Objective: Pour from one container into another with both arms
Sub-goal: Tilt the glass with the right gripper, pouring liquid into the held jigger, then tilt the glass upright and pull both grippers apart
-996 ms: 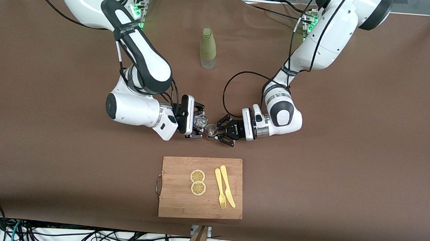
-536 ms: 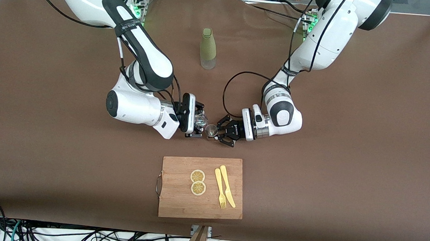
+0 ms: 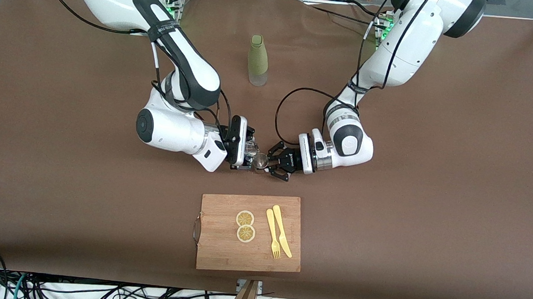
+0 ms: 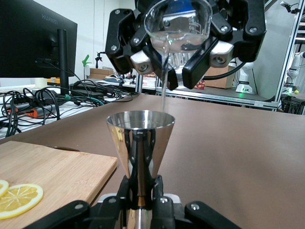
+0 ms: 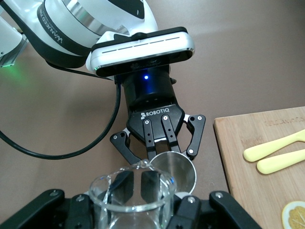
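Right end effector (image 3: 249, 154) hovering over the brown worktop (image 3: 60, 154), pinching a small clear glass beaker (image 4: 178, 26) and tilting it. Thin stream of clear liquid (image 4: 163, 81) falling from the beaker's lip straight down into the mouth of the vessel just below it.

Left end effector (image 3: 269, 162) meeting it tip to tip over the middle of the worktop, fingers (image 5: 166, 139) pressed together on the stem of a shiny steel cone-shaped measuring cup (image 4: 139, 143), holding it upright, mouth directly under the beaker. Cup mouth (image 5: 175, 168) showing just under the glass rim in the right wrist view.

Nearer to the front camera than both end effectors, lying on the worktop: a rectangular bamboo cutting board (image 3: 221, 254) carrying two lemon slices (image 3: 245, 226) plus a yellow plastic fork (image 3: 272, 234) and a yellow plastic knife (image 3: 282, 231) side by side. Farther from that camera than both end effectors, standing upright: a green sleeved bottle (image 3: 258, 60).
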Action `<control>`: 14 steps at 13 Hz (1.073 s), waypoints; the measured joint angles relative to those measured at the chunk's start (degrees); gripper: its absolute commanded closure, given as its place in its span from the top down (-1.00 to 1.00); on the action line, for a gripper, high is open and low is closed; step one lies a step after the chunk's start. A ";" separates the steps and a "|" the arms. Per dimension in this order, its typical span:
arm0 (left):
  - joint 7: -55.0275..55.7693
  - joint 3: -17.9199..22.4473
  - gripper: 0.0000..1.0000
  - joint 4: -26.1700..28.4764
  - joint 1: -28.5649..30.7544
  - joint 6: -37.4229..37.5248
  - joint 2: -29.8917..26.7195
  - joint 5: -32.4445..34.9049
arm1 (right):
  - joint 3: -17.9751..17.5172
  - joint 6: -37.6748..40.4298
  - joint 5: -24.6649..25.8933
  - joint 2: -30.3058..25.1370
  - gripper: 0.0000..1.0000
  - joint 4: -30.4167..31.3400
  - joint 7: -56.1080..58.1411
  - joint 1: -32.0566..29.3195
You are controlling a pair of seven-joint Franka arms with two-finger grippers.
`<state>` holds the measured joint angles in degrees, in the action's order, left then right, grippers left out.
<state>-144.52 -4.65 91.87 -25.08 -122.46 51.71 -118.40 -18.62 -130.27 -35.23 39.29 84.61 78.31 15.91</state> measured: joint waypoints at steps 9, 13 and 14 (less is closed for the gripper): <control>0.00 -0.08 -1.00 -0.01 0.00 -0.09 0.00 -0.05 | 0.17 -0.43 0.02 0.04 -0.99 -0.89 -2.64 -0.01; 0.00 0.01 -1.00 -0.28 0.67 -0.26 0.00 -0.05 | 0.17 -0.43 1.51 0.46 -0.99 -0.89 -3.90 0.31; 0.00 0.01 -1.00 -0.31 1.03 -0.26 0.00 -0.05 | 0.17 -0.44 2.90 0.51 -0.99 -0.90 -4.69 0.50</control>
<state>-144.52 -4.64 91.56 -24.05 -122.71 51.71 -118.45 -18.45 -130.71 -32.33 39.80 83.71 73.62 16.40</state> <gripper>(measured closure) 0.793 0.863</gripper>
